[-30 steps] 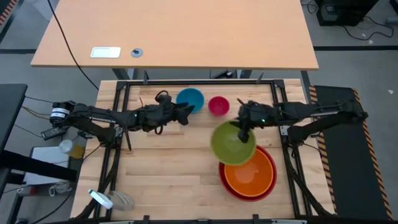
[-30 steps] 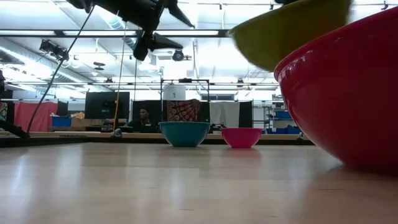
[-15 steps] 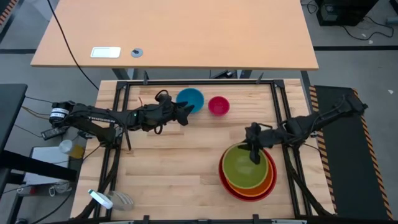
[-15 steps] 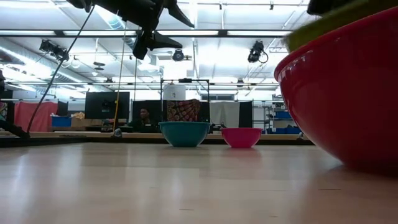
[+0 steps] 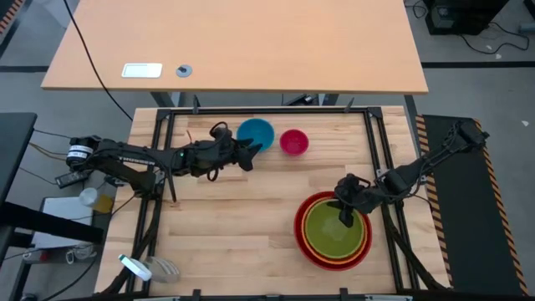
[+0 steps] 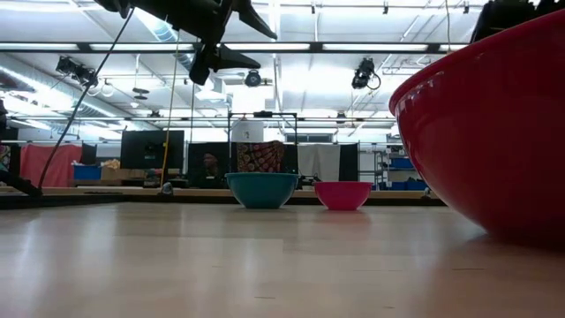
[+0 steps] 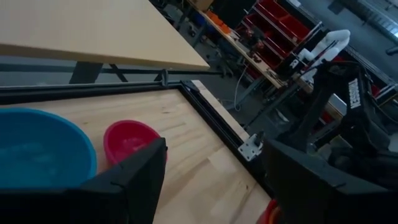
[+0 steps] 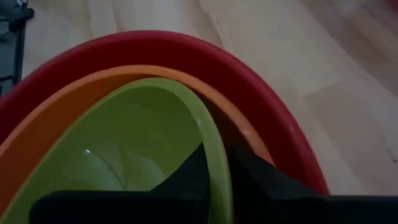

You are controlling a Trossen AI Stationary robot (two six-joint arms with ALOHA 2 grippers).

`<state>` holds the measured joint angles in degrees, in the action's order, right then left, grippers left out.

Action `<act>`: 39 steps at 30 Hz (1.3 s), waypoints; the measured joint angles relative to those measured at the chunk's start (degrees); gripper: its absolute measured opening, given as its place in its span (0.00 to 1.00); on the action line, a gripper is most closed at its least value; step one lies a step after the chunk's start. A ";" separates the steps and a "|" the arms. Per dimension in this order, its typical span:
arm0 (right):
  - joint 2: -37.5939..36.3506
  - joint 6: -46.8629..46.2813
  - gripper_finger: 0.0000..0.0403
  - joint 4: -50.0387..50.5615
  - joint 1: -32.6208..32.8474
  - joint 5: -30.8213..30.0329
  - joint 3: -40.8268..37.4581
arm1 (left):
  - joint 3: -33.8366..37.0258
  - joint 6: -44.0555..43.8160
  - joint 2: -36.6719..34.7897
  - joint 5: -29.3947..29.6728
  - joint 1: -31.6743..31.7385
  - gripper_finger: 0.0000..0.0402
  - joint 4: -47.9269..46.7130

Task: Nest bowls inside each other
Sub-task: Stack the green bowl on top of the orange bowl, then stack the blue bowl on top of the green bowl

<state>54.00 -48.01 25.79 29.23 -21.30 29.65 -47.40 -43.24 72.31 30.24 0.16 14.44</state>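
The wooden table [image 5: 234,217] held a blue bowl [image 5: 256,133] just ahead of the open left gripper [image 5: 253,151]; the right gripper [image 5: 346,219] pinched the green bowl's [image 5: 330,227] rim, far away.

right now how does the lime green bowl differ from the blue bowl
The lime green bowl sits nested inside the orange bowl and red bowl; the blue bowl stands alone on the table. The green one looks larger. The right gripper pinches the green bowl's rim; the open left gripper hovers beside the blue one, holding nothing. Both are round, plain and upright.
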 joint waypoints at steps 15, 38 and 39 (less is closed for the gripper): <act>0.15 -1.31 0.43 2.65 0.22 9.66 2.24 | 0.00 -0.05 0.02 -3.13 0.00 0.67 -0.11; 0.17 -2.82 0.50 22.88 0.17 -9.01 17.46 | 0.07 -21.75 0.14 -2.42 2.60 0.67 -20.07; 0.20 -2.79 0.50 22.23 0.07 -9.12 17.46 | 0.07 -23.91 0.42 -2.21 3.20 0.67 -22.67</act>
<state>54.20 -50.80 48.02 29.30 -30.41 47.11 -47.33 -67.15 72.73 28.03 3.37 -8.24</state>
